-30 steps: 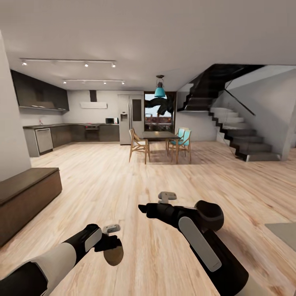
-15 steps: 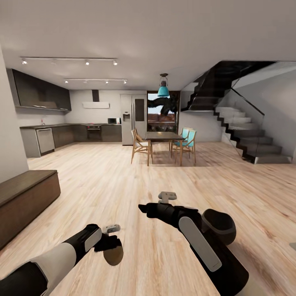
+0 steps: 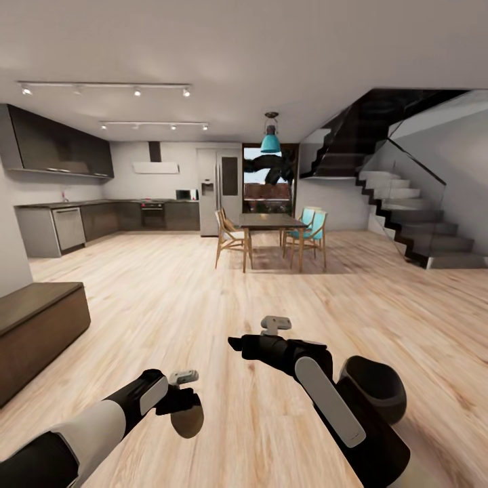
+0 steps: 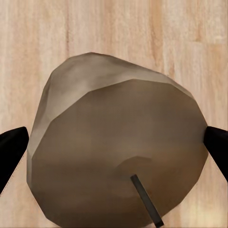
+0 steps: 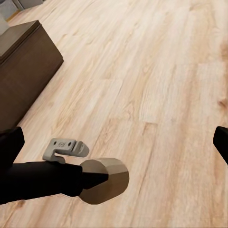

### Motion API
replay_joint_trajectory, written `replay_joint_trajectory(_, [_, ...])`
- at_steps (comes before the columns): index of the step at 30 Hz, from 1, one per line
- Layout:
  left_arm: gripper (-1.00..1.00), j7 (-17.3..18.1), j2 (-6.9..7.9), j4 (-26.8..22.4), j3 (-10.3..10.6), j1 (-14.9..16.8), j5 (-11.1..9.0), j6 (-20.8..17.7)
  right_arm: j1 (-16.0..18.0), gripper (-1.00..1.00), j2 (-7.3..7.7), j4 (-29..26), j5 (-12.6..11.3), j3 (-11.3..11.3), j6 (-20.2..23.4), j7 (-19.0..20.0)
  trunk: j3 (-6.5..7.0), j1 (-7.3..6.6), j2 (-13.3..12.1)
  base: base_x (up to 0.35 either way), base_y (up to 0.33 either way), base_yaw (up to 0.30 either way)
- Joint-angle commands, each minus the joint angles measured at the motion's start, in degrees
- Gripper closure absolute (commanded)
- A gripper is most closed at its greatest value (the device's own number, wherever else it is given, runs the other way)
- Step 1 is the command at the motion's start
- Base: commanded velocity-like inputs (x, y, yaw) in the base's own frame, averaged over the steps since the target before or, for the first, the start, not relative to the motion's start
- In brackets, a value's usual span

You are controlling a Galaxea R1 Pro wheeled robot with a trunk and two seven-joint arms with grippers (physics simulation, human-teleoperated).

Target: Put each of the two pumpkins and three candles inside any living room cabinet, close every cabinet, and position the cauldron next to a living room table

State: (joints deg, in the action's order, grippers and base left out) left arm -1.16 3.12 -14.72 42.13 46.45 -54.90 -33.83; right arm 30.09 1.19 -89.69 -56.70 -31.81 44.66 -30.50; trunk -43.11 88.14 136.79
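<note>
Grey-brown stubby candle (image 4: 118, 156): sitting clamped in left gripper (image 3: 181, 407).
Right gripper (image 3: 238, 343): fingers spread, carrying nothing.
View: moving forward; dark-brown wooden cabinet (image 3: 37, 335) sliding leftward, delivery pending.

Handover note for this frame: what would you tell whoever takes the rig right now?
Left gripper: shut on a candle, carried above the wood floor.
Right gripper: nothing between its fingers; whether it is open cannot be judged.
Cabinet: ahead at the robot's left, front closed.
Done: one candle picked up.
Left: stow this candle, then the remaining candles and pumpkins, close cabinets, place cauldron by table.
</note>
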Motion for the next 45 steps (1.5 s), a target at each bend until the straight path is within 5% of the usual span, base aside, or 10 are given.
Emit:
replay_joint_trajectory(1, [1.00,-0.16,0.05,-0.13,0.23,0.05,-0.30,-0.19,0.08,-1.00,0.04,-0.06,-0.61,-0.10,-0.01,-0.60,-0.16,0.02,0.03,0.292,0.034,0.000])
replay_joint_trajectory(26, [1.00,-0.21,-0.02,-0.19,0.37,0.05,-0.19,-0.16,0.06,-1.00,0.04,-0.13,-0.05,-0.10,-0.10,-0.67,-1.33,0.02,0.03,0.191,0.081,0.096])
replay_joint_trajectory(45, [1.00,-1.03,-0.56,-0.23,0.81,0.05,0.49,0.63,0.06,-1.00,0.05,-0.05,-0.07,-0.10,-0.10,-0.70,1.32,-4.16,-7.59,0.002,0.000,0.250])
